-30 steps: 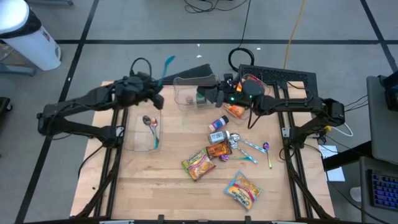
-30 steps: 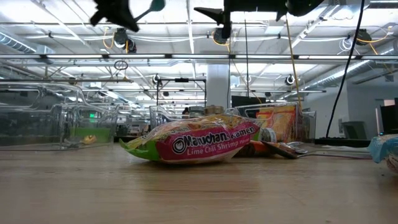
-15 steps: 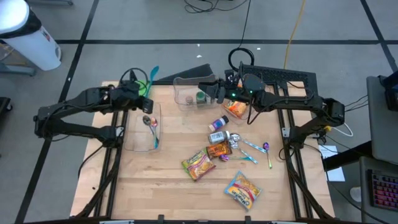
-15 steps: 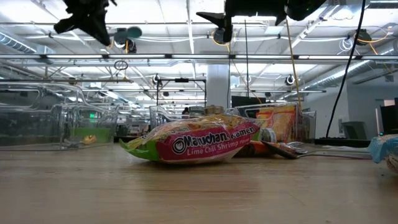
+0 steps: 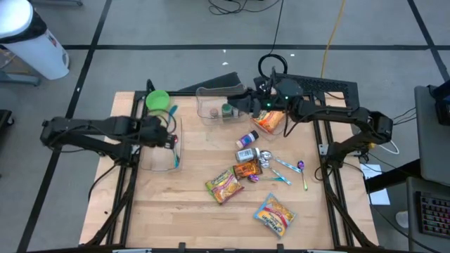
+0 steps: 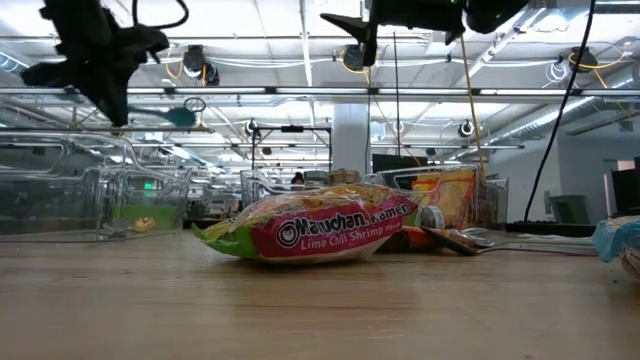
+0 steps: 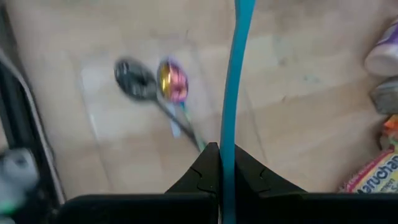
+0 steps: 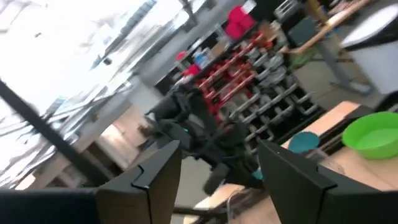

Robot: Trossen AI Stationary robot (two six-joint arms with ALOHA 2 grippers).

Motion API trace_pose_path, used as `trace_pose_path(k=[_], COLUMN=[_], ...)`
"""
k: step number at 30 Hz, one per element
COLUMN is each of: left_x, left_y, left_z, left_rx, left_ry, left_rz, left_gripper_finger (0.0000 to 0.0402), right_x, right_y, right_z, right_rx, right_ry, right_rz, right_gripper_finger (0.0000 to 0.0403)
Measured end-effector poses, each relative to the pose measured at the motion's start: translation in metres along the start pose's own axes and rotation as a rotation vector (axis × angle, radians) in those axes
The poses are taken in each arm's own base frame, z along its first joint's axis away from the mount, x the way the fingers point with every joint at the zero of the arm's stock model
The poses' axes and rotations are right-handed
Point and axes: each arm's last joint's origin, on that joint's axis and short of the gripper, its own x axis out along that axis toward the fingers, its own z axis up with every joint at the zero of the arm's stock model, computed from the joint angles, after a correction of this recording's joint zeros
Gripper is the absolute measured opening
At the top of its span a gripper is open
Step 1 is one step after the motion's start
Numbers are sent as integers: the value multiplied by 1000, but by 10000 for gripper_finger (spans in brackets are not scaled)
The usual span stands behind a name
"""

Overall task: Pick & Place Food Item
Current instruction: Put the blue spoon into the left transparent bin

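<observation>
My left gripper (image 5: 167, 133) hangs over the clear tray (image 5: 149, 156) at the table's left, shut on a teal spoon (image 7: 239, 62). The spoon's bowl shows in the low view (image 6: 182, 116) and beside the green bowl (image 5: 157, 100). Two spoons (image 7: 155, 87) lie in the tray below. My right gripper (image 5: 245, 105) is open and empty, high above the clear container (image 5: 211, 104) at the far middle. Food lies on the table: a ramen packet (image 5: 225, 184), a second packet (image 5: 274, 214), an orange packet (image 5: 267, 121), a small bottle (image 5: 247, 139) and a can (image 5: 247, 169). My left gripper pinches the teal spoon's handle (image 7: 227, 140) between its two fingers (image 7: 205, 163). The handle runs nearly level out to the side, across the fingers. The spoon is lifted clear above the tray, its bowl end away from the gripper.
Loose spoons (image 5: 292, 169) lie at the right, near the can. The green bowl stands at the far left corner, beyond the tray. A dark keyboard-like mat (image 5: 323, 86) sits at the far right. Bare wood shows along the near left (image 5: 169, 218).
My left gripper has come from the far left, beside the clear container, toward the near edge and down over the tray, carrying the teal spoon. The spoon has swung from pointing up and far to lower and flatter. The green bowl now shows uncovered.
</observation>
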Motion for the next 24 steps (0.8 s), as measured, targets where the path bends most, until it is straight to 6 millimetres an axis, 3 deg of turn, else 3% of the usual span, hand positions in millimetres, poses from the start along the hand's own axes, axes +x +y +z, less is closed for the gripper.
trace_pose_path(k=[5, 11, 16, 24], left_x=[15, 22, 30, 52], left_y=[0, -4, -9, -19], left_z=[-17, -24, -27, -33], left_rx=[-126, -261, -331, -348], left_ry=[53, 101, 133, 205], left_rz=[-26, -61, -22, 100], left_gripper_finger=[11, 11, 10, 11], right_x=[-15, -43, -67, -101], right_y=[4, 8, 4, -8], right_z=[13, 17, 5, -32], right_rx=[-14, -45, -60, -2], right_ry=[44, 31, 30, 74], right_rz=[44, 30, -3, -52], right_gripper_finger=[200, 199, 198, 198])
